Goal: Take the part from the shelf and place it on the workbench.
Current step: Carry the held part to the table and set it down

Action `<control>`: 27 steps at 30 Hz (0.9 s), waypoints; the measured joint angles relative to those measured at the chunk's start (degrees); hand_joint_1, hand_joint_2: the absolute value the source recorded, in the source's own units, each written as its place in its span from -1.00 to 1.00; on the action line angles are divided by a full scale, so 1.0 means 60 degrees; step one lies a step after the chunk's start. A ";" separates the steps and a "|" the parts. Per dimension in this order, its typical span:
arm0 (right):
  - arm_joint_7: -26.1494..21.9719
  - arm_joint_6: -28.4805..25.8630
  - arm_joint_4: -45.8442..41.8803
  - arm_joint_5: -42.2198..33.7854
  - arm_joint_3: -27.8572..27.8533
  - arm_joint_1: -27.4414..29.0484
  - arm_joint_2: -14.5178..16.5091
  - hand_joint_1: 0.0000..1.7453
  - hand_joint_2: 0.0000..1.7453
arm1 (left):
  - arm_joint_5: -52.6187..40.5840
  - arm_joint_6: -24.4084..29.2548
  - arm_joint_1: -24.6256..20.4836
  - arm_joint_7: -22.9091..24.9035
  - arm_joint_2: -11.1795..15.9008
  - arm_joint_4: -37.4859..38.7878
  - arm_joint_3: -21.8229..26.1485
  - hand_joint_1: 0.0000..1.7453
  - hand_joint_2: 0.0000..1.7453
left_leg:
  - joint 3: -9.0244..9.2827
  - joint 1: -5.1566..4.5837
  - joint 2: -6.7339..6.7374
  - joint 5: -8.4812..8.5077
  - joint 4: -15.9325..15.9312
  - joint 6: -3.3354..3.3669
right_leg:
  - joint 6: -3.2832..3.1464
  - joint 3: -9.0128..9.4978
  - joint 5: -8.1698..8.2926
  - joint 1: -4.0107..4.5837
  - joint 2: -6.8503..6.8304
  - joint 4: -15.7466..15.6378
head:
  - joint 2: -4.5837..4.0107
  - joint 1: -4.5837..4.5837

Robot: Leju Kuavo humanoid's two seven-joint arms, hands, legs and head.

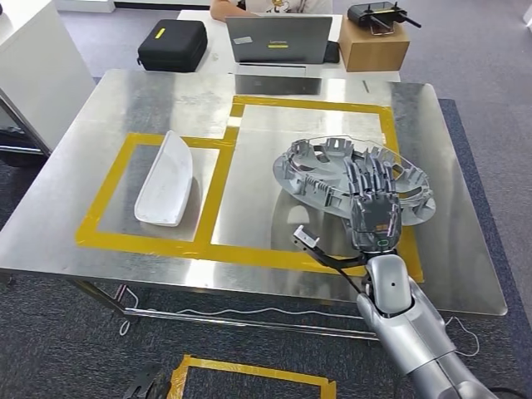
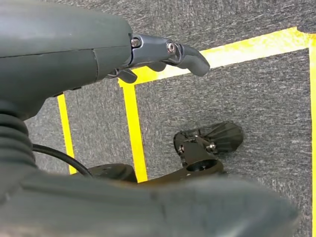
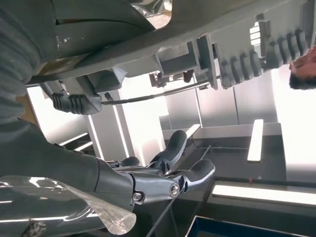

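Head view shows the right hand (image 1: 374, 204) at lower right of the frame, stretched out over the steel workbench (image 1: 269, 212) with its fingers laid along the top of the grey ribbed part (image 1: 326, 170). The part sits right of centre in the frame, inside the larger of the yellow-taped rectangles, and it looks tilted, with a shadow beneath its near edge. Whether it already rests on the metal or is only just above it, I cannot tell from where I stand. In the right wrist view the thumb (image 3: 169, 153) curls under the part's ribbed underside, so the hand holds the part, clamped between the fingers above and the thumb below.

A white curved shell (image 1: 165, 179) lies in the smaller taped box at left of centre, well apart from the part. At the top of the frame sit a laptop (image 1: 279, 40), a black case (image 1: 172, 44) and a cardboard box (image 1: 373, 43).

The left hand (image 2: 164, 54) hangs over grey carpet crossed by yellow tape, its fingers loosely apart and nothing in them.

To my eye this is the placing step, nearly done. What comes next calls for settling the part flat, loosening the grip, then drawing the thumb out from underneath without dragging the part along.
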 joint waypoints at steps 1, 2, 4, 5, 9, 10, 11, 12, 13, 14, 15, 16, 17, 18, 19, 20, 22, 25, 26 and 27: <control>-0.0113 0.0009 -0.0022 -0.0017 -0.0023 0.0014 0.0031 -1.00 1.00 | -0.0019 -0.0008 0.0000 0.0000 0.0001 0.0000 0.0005 -1.00 -1.00 | 0.0000 0.0000 0.0000 0.0000 0.0000 0.0000 | 0.0000 0.0000 0.0000 0.0000 0.0000 0.0000 | 0.0000 0.0000; -0.0219 0.0025 -0.0055 -0.0038 -0.0043 0.0027 0.0067 -1.00 1.00 | -0.0038 -0.0018 0.0000 0.0000 0.0002 0.0001 0.0011 -1.00 -1.00 | 0.0000 0.0001 0.0000 0.0000 0.0000 0.0000 | 0.0000 -0.0001 0.0000 0.0000 0.0001 0.0000 | 0.0000 -0.0001; -0.0372 0.0110 -0.0149 -0.0096 -0.0056 0.0041 0.0144 -1.00 1.00 | -0.0072 -0.0036 -0.0001 0.0000 0.0003 0.0001 0.0019 -1.00 -1.00 | 0.0000 0.0003 0.0001 0.0000 0.0000 0.0000 | 0.0000 -0.0001 0.0000 0.0001 0.0004 0.0001 | 0.0000 -0.0001; -0.0428 0.0185 -0.0198 -0.0154 -0.0056 0.0042 0.0181 -1.00 1.00 | -0.0083 -0.0040 -0.0001 0.0000 0.0003 0.0001 0.0024 -1.00 -1.00 | 0.0000 0.0004 0.0001 0.0000 0.0000 0.0000 | 0.0000 -0.0002 0.0000 0.0001 0.0004 0.0001 | 0.0000 -0.0001; -0.0791 0.0871 -0.0416 -0.0987 -0.0042 0.0028 0.0302 -1.00 1.00 | -0.0157 -0.0072 0.0001 -0.0001 0.0003 0.0000 0.0086 -1.00 -1.00 | 0.0000 0.0006 0.0001 0.0000 -0.0001 0.0000 | 0.0000 -0.0001 0.0000 0.0002 0.0003 0.0001 | 0.0000 -0.0001; -0.0923 0.1267 -0.0474 -0.1426 -0.0031 0.0003 0.0330 -1.00 1.00 | -0.0169 -0.0088 0.0002 -0.0004 0.0003 0.0000 0.0126 -1.00 -1.00 | -0.0002 0.0006 0.0001 0.0000 -0.0001 0.0000 | 0.0000 -0.0001 0.0000 0.0002 0.0004 0.0001 | 0.0000 -0.0001; -0.1026 0.1807 -0.0512 -0.1980 -0.0018 -0.0045 0.0353 -1.00 1.00 | -0.0148 -0.0109 0.0007 -0.0015 0.0003 0.0000 0.0174 -1.00 -1.00 | -0.0004 0.0006 0.0001 0.0000 -0.0002 -0.0001 | 0.0000 0.0000 0.0000 0.0003 0.0004 0.0002 | 0.0000 -0.0001; -0.1084 0.2528 -0.0536 -0.2695 -0.0002 -0.0132 0.0385 -1.00 1.00 | -0.0106 -0.0139 0.0018 -0.0040 0.0003 0.0000 0.0229 -1.00 -1.00 | -0.0005 0.0006 0.0002 0.0000 -0.0002 -0.0001 | 0.0000 0.0000 0.0000 0.0003 0.0007 0.0002 | 0.0000 -0.0001; -0.1061 0.3382 -0.0547 -0.3590 0.0017 -0.0259 0.0425 -1.00 1.00 | -0.0047 -0.0169 0.0038 -0.0083 0.0004 0.0000 0.0297 -1.00 -1.00 | -0.0006 0.0006 0.0004 0.0001 -0.0002 -0.0001 | 0.0001 0.0000 0.0000 0.0003 0.0010 0.0002 | 0.0000 -0.0001; -0.0990 0.4207 -0.0548 -0.4579 0.0043 -0.0411 0.0465 -1.00 1.00 | 0.0016 -0.0200 0.0065 -0.0137 0.0004 0.0000 0.0374 -1.00 -1.00 | -0.0006 0.0005 0.0005 0.0001 -0.0002 -0.0002 | 0.0002 -0.0001 0.0002 0.0003 0.0013 0.0002 | 0.0000 0.0000; -0.0889 0.4837 -0.0546 -0.5524 0.0087 -0.0575 0.0499 -1.00 1.00 | 0.0058 -0.0230 0.0099 -0.0196 0.0004 0.0000 0.0450 -1.00 -1.00 | -0.0006 0.0004 0.0006 0.0003 -0.0002 -0.0002 | 0.0004 -0.0002 0.0003 0.0002 0.0013 0.0002 | 0.0000 0.0000; -0.0777 0.5221 -0.0540 -0.6341 0.0145 -0.0737 0.0519 -1.00 1.00 | 0.0079 -0.0250 0.0135 -0.0244 0.0005 0.0001 0.0526 -1.00 -1.00 | -0.0006 0.0004 0.0006 0.0005 -0.0001 -0.0002 | 0.0005 -0.0002 0.0004 0.0002 0.0009 0.0002 | 0.0000 0.0001; -0.0693 0.5349 -0.0534 -0.6943 0.0210 -0.0886 0.0524 -1.00 1.00 | 0.0085 -0.0263 0.0171 -0.0274 0.0006 0.0002 0.0595 -1.00 -1.00 | -0.0006 0.0003 0.0005 0.0006 0.0000 -0.0003 | 0.0006 -0.0002 0.0005 0.0002 0.0004 0.0002 | 0.0000 0.0001; -0.0629 0.5375 -0.0526 -0.7430 0.0282 -0.1024 0.0526 -1.00 1.00 | 0.0082 -0.0272 0.0203 -0.0292 0.0008 0.0002 0.0656 -1.00 -1.00 | -0.0007 0.0003 0.0004 0.0007 0.0001 -0.0002 | 0.0006 -0.0001 0.0005 0.0002 -0.0001 0.0002 | 0.0000 0.0000; -0.0577 0.5390 -0.0517 -0.7824 0.0340 -0.1147 0.0527 -1.00 1.00 | 0.0079 -0.0275 0.0230 -0.0295 0.0009 0.0002 0.0710 -1.00 -1.00 | -0.0006 0.0003 0.0003 0.0007 0.0002 -0.0002 | 0.0006 0.0000 0.0005 0.0002 -0.0003 0.0002 | 0.0000 0.0000; -0.0540 0.5399 -0.0505 -0.8160 0.0388 -0.1244 0.0528 -1.00 1.00 | 0.0078 -0.0278 0.0250 -0.0295 0.0010 0.0001 0.0761 -1.00 -1.00 | -0.0007 0.0003 0.0002 0.0007 0.0002 -0.0002 | 0.0007 0.0001 0.0005 0.0002 -0.0004 0.0002 | 0.0000 -0.0001; -0.0477 0.5409 -0.0471 -0.8668 0.0458 -0.1374 0.0529 -1.00 1.00 | 0.0069 -0.0285 0.0274 -0.0295 0.0010 0.0001 0.0856 -1.00 -1.00 | -0.0007 0.0002 0.0001 0.0007 0.0003 -0.0002 | 0.0007 0.0001 0.0005 0.0001 -0.0004 0.0002 | 0.0000 0.0000; -0.0424 0.5398 -0.0417 -0.9001 0.0534 -0.1481 0.0529 -1.00 1.00 | 0.0048 -0.0296 0.0283 -0.0298 0.0012 0.0002 0.0964 -1.00 -1.00 | -0.0007 0.0002 0.0000 0.0005 0.0003 -0.0001 | 0.0007 0.0001 0.0005 0.0001 -0.0003 0.0001 | 0.0000 0.0000; -0.0409 0.5386 -0.0403 -0.9049 0.0557 -0.1501 0.0529 -1.00 1.00 | 0.0048 -0.0298 0.0284 -0.0299 0.0013 0.0002 0.0978 -1.00 -1.00 | -0.0007 0.0002 0.0000 0.0004 0.0003 0.0000 | 0.0007 0.0001 0.0005 0.0001 -0.0004 0.0001 | 0.0000 0.0000; -0.0390 0.5366 -0.0388 -0.9112 0.0578 -0.1516 0.0529 -1.00 1.00 | 0.0045 -0.0299 0.0286 -0.0299 0.0014 0.0002 0.0992 -1.00 -1.00 | -0.0007 0.0002 0.0000 0.0004 0.0003 0.0000 | 0.0007 0.0001 0.0005 0.0002 -0.0004 0.0001 | 0.0000 0.0000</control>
